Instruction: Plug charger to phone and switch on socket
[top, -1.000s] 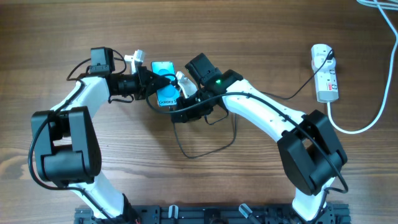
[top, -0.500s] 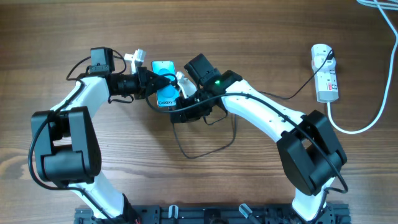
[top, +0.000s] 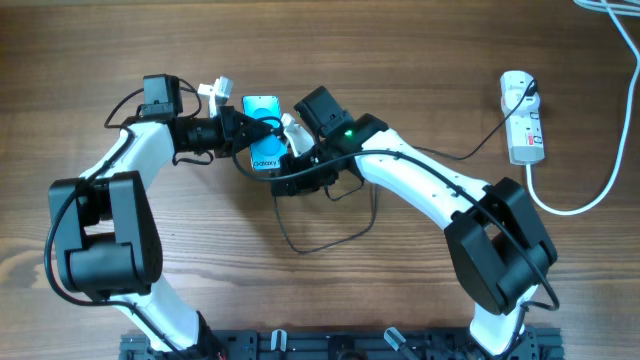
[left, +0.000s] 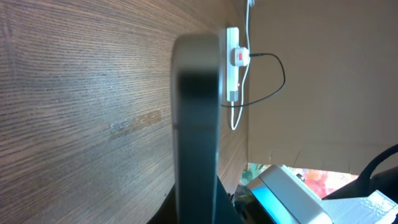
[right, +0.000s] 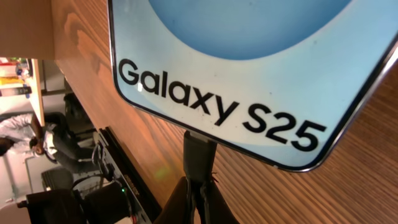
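Right gripper (right: 198, 188): jaws clamped on the charger (right: 198, 155) plug.
Phone (right: 249, 62): just ahead of the right jaws, its lower edge meeting the plug tip; cannot tell whether the plug is seated.
Left gripper (top: 243, 134): jaws clamped on the phone's side, which sits edge-on between them.
Socket (top: 524, 118): far beyond both jaws, well apart.

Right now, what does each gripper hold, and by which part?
The left gripper holds the phone by one long edge; the right gripper pinches the charger by its plug, against the phone.
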